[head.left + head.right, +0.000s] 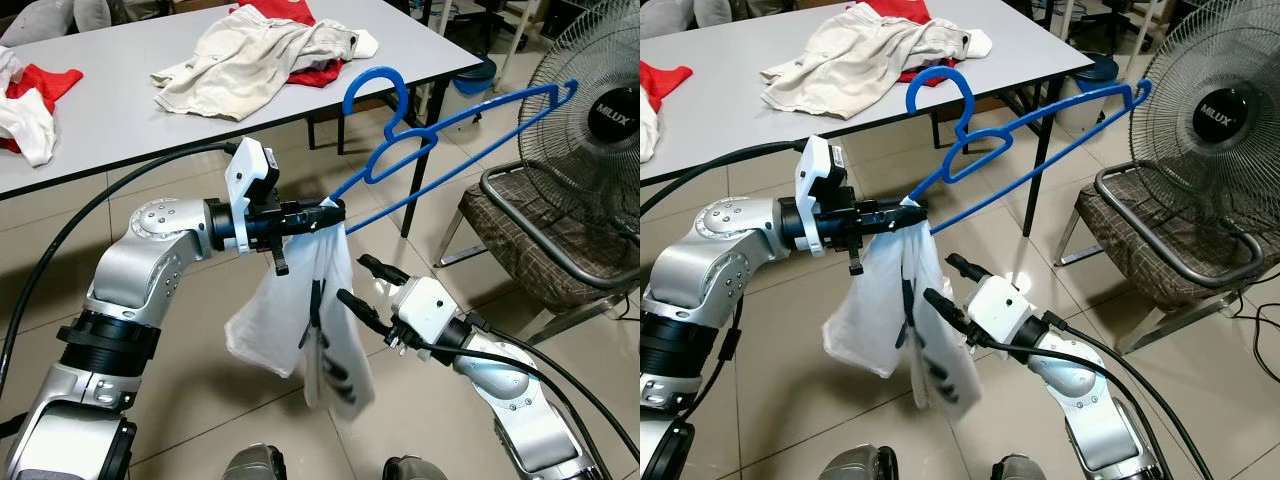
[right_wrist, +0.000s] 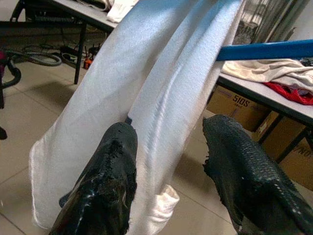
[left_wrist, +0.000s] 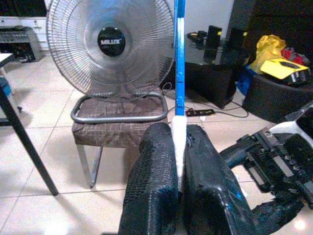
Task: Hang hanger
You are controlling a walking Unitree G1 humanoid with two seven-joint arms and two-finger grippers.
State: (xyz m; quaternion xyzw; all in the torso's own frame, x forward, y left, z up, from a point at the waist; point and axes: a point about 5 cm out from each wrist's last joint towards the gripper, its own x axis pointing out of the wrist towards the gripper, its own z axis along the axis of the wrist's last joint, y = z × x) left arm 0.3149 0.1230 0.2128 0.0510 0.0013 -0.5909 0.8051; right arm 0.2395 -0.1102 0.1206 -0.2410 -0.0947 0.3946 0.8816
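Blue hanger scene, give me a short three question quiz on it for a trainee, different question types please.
1. True or false: the left gripper is shut on one end of the blue hanger.
2. Which best describes the right gripper? A) shut on the hanger's hook B) open, just beside the hanging white garment C) resting on the table
3. Fill in: behind the hanger stands a fan over a ______ with a metal frame.

Key: 1 true. 2 B. 3 chair.
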